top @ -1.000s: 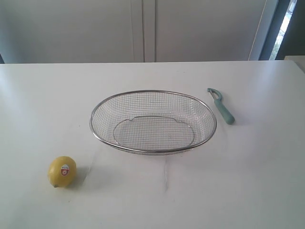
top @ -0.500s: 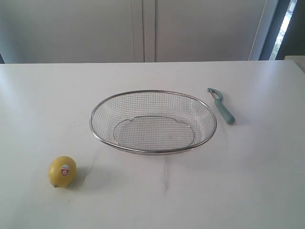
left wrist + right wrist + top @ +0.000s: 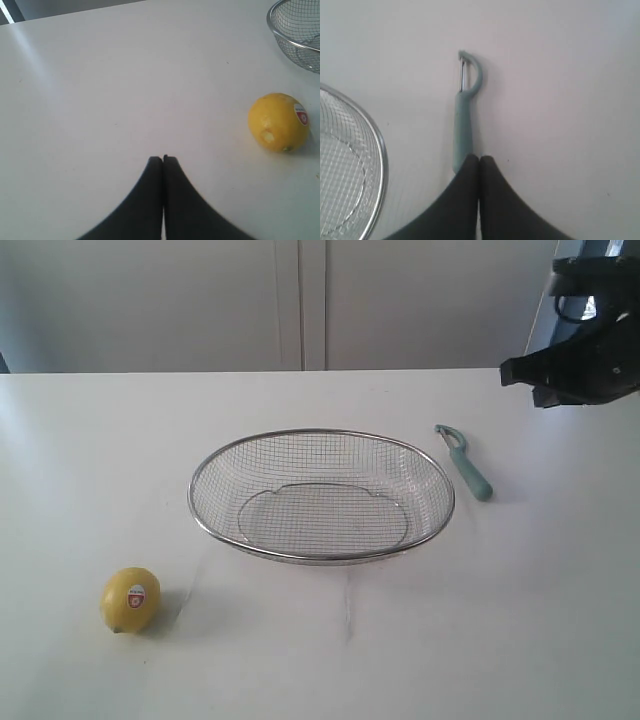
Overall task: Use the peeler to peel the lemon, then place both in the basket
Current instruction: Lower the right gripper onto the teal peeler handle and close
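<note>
A yellow lemon with a red-and-white sticker rests on the white table at the front left, also in the left wrist view. The wire-mesh basket stands in the middle, holding nothing. The teal-handled peeler lies just right of the basket; the right wrist view shows it full length. My right gripper is shut, hovering above the handle end with nothing held. In the exterior view it enters at the upper right. My left gripper is shut over bare table, apart from the lemon.
The basket's rim shows in the left wrist view and the right wrist view. White cabinet doors stand behind the table's far edge. Bare table lies between lemon, basket and front edge.
The right arm has come into the exterior view at the upper right, above and behind the peeler. Lemon, basket and peeler have not moved.
</note>
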You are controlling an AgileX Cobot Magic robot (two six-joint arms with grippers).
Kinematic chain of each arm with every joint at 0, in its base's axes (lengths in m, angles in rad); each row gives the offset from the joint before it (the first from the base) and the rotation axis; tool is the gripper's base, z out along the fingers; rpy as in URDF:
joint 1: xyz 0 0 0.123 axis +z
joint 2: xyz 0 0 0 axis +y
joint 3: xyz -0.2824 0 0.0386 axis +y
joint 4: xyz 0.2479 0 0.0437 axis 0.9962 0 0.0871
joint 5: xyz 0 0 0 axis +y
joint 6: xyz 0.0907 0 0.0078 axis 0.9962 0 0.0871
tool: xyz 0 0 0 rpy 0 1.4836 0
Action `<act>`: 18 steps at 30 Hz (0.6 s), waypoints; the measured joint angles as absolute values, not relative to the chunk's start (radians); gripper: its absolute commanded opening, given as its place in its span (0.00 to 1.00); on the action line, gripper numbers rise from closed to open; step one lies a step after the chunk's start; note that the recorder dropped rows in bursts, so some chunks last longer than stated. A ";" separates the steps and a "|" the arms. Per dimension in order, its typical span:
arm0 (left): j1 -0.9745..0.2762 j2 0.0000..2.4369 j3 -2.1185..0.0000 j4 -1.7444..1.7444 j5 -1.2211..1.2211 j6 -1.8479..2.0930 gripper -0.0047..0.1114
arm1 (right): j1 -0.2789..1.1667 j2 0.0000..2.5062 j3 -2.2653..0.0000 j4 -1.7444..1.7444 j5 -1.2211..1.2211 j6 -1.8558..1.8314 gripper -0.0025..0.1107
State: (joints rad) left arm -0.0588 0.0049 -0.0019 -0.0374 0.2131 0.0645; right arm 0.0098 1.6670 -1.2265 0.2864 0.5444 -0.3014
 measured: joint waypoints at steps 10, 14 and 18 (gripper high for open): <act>-0.059 0.005 -0.002 -0.037 0.213 0.064 0.04 | 0.020 1.886 -1.490 0.183 0.766 -0.301 0.02; -0.059 0.005 -0.002 -0.037 0.213 0.064 0.04 | 0.041 1.942 -1.505 0.182 0.747 -0.301 0.02; -0.059 0.005 -0.002 -0.037 0.213 0.064 0.04 | 0.069 2.003 -1.505 0.185 0.720 -0.318 0.02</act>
